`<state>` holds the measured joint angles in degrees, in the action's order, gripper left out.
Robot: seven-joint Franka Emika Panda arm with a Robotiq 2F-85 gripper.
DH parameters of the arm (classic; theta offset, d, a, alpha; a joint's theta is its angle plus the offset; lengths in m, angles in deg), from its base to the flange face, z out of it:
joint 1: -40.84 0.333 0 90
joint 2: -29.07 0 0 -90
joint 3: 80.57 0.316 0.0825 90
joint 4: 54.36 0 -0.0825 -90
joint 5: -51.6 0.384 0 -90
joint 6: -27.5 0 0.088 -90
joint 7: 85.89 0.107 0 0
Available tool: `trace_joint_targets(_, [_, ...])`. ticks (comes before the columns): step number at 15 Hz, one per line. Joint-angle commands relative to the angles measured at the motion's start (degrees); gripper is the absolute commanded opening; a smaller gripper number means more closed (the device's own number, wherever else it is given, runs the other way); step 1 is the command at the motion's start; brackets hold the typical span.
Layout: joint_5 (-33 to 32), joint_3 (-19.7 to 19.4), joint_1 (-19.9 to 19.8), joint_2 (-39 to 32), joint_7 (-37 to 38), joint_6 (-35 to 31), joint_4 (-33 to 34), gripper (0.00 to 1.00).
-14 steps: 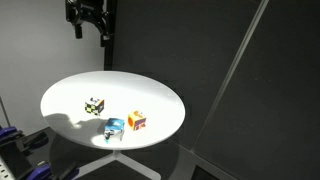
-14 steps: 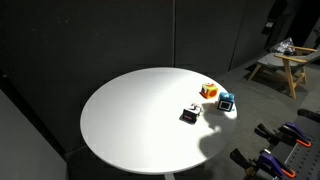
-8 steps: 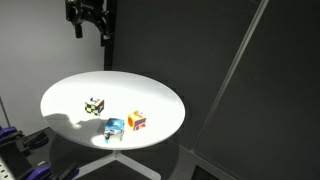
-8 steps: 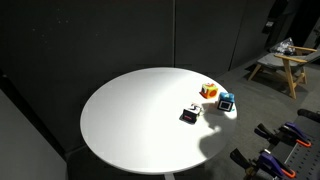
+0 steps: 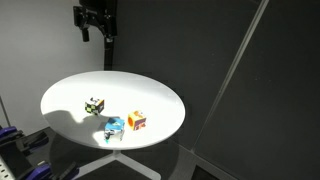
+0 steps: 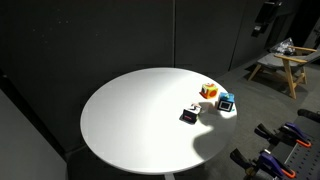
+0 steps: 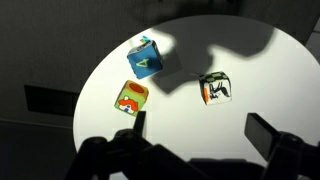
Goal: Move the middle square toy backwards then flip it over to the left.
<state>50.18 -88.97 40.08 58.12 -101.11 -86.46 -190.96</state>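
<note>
Nearest the front edge of the round white surface (image 5: 70, 92), the middle square toy (image 5: 114, 127) was seen (light blue and white faces), just beside the orange cube (image 5: 137, 121). The dark green cube (image 5: 95, 104) was set further back, apart from both. Beyond, high above, the hand (image 5: 96, 34) was held released, nothing between its fingers (image 7: 137, 125).

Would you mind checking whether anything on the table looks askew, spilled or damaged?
Nothing stands out. The blue cube, orange cube and green cube sit flat and apart on the table, with no visible spill or damage. They are grouped toward one side, but all are fully on it.
</note>
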Motion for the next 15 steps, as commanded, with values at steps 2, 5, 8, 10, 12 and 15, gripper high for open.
trace_joint_targets(2, [-2.4,2.3,-2.3,-4.5,6.2,-5.4,0.6,1.00])
trace_joint_targets(5, [-2.0,2.1,-2.7,-7.6,7.1,-8.8,0.4,1.00])
trace_joint_targets(8, [-1.0,1.6,-3.0,-10.9,6.8,-11.5,0.3,1.00])
trace_joint_targets(10, [-0.7,1.4,-3.1,-13.1,6.6,-13.7,0.2,1.00])
trace_joint_targets(12, [-0.2,1.2,-3.0,-15.1,5.9,-16.5,-0.1,1.00])
trace_joint_targets(15, [-0.4,1.1,-3.2,-17.9,5.4,-21.3,-0.8,1.00])
